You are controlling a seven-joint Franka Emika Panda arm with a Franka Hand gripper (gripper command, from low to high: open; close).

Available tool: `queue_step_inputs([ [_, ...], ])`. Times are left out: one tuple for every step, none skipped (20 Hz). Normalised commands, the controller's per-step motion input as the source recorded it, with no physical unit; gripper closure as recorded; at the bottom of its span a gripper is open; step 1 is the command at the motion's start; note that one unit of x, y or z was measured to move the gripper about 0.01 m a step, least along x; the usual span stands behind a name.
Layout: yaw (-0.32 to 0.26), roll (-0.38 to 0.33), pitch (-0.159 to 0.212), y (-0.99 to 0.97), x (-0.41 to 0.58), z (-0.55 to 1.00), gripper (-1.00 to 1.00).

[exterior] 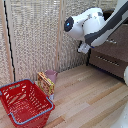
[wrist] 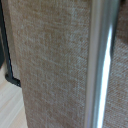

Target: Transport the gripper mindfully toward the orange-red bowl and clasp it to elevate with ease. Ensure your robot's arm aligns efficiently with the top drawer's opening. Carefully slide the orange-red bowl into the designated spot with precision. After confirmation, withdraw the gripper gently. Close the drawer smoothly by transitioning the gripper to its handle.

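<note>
The orange-red bowl is out of view in both frames. In the exterior view my white and dark grey arm point(exterior: 97, 27) reaches in from the upper right, in front of the dark-brown cabinet. The white hand of my gripper point(exterior: 84, 48) hangs beside the cabinet's near corner; its fingers do not show, so open or shut cannot be told. The top drawer point(exterior: 119, 40) is partly hidden behind the arm, with a bit of its silver handle point(exterior: 112, 42) showing. The wrist view shows a black frame edge, a strip of wooden floor, and a woven beige screen panel point(wrist: 50, 60) and a silver post point(wrist: 102, 65), very close.
A lower drawer point(exterior: 107, 61) with its own silver bar sits under the top one. A big red lattice basket point(exterior: 24, 102) stands on the wooden floor at the exterior view's left. Behind it are a small pink cup point(exterior: 51, 75) and a yellow box point(exterior: 46, 83). Beige screens point(exterior: 35, 35) form the back wall.
</note>
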Motion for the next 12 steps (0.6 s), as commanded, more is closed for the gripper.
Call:
queue_step_inputs([
  [0.0,0.031,0.0,-0.06,-0.04,0.01,1.0],
  [-0.006,0.041,0.0,-0.04,0.0,0.07,1.0],
  [-0.01,0.047,0.0,-0.03,0.0,0.16,1.0],
  [-0.008,0.021,0.0,0.0,0.0,0.24,1.0],
  [-0.014,0.032,0.0,0.0,0.0,0.29,1.0],
  [-0.032,0.028,0.013,0.0,0.014,0.31,1.0],
  [-0.031,0.027,0.006,0.0,0.0,0.31,1.0],
  [-0.045,0.01,0.0,0.0,0.0,0.32,1.0],
  [-0.047,0.011,0.0,0.0,0.0,0.33,1.0],
  [-0.057,0.012,0.0,0.0,0.0,0.38,1.0],
  [-0.069,0.021,0.0,0.0,0.0,0.41,1.0],
  [-0.057,0.04,0.0,0.0,0.029,0.43,1.0],
])
